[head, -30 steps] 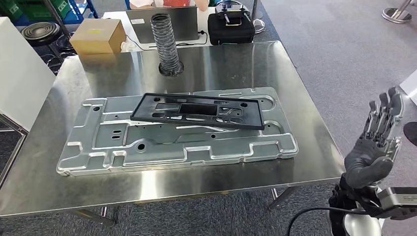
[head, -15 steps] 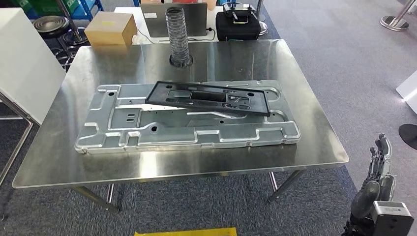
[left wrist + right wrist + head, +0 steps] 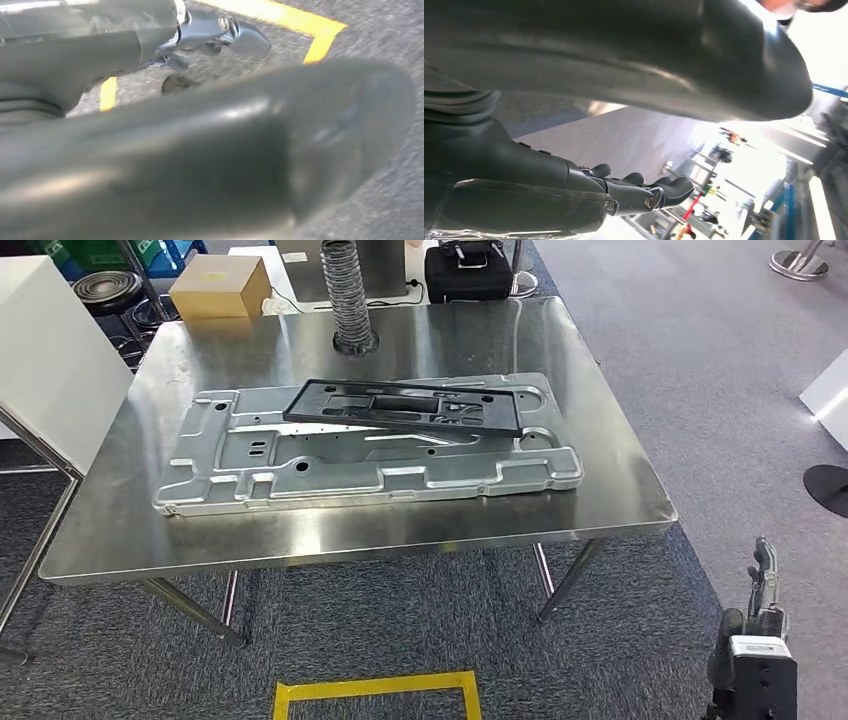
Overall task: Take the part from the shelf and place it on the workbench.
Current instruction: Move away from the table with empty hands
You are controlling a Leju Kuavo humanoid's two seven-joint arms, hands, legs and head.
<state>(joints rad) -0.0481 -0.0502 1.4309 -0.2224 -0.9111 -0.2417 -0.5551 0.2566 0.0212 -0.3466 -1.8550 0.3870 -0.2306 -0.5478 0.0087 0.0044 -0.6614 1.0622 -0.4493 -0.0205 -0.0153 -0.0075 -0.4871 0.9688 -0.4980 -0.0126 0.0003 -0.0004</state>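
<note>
The steel table (image 3: 120, 530) carries the stack. On it a large stamped metal panel (image 3: 300, 475) lies flat, and the black frame part (image 3: 400, 405) lies across the panel's far half, slightly askew, with one long edge overhanging the panel's raised ribs. Judged from this lie, the part is set down where the task wants it, resting on a flat support that holds it level.

The right hand (image 3: 762, 585) hangs low beside the table's near right corner, fingers apart and holding nothing. The part lies well apart from it, ahead and to its left. The left hand (image 3: 220, 37) hangs over the floor; its fingers appear loosely spread and hold nothing.
</note>
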